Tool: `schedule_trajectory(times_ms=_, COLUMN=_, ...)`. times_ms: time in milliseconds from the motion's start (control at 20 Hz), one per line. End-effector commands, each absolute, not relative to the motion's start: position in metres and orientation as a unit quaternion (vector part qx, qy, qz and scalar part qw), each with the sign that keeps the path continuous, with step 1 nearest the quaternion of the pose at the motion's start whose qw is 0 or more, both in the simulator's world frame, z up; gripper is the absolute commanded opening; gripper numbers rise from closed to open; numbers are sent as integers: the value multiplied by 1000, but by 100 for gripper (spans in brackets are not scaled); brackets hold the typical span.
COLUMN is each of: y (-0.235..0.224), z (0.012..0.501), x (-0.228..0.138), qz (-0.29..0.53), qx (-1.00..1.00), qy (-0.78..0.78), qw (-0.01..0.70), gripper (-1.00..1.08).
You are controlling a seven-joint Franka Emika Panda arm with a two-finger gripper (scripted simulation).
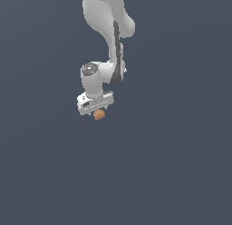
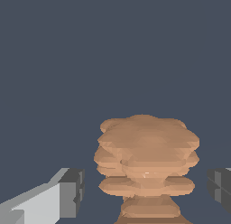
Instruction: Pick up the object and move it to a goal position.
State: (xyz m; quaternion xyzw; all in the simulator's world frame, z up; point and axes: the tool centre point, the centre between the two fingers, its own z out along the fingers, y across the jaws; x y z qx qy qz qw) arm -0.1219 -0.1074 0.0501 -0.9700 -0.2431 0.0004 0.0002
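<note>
The object [image 1: 99, 114] is a small lumpy orange-brown blob sitting directly under the white gripper [image 1: 97, 110] in the exterior view. In the wrist view the object [image 2: 146, 164] looks large and layered, and it fills most of the space between the two dark fingertips [image 2: 74, 189]. The gripper [image 2: 146, 191] is open around it, with a narrow gap of background showing between the blob and each finger. The lower part of the blob runs out of the wrist view.
The white arm [image 1: 108, 24] comes down from the top of the exterior view. All around is a plain dark grey-blue surface [image 1: 172, 165]. No goal marker shows in either view.
</note>
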Motion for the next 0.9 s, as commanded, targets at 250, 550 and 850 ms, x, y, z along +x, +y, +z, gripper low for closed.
schedule_trajectory(times_ms=250, y=-108, z=38, x=-121, qz=0, qx=-970, qy=-244, qw=0, gripper=-100)
schedule_trajectory(times_ms=550, y=-108, z=38, x=-121, qz=0, qx=-970, qy=-244, qw=0, gripper=-100)
schedule_trajectory(times_ms=850, y=-109, z=40, x=-120, qz=-1, qx=-970, qy=-243, qw=-1, gripper=-100)
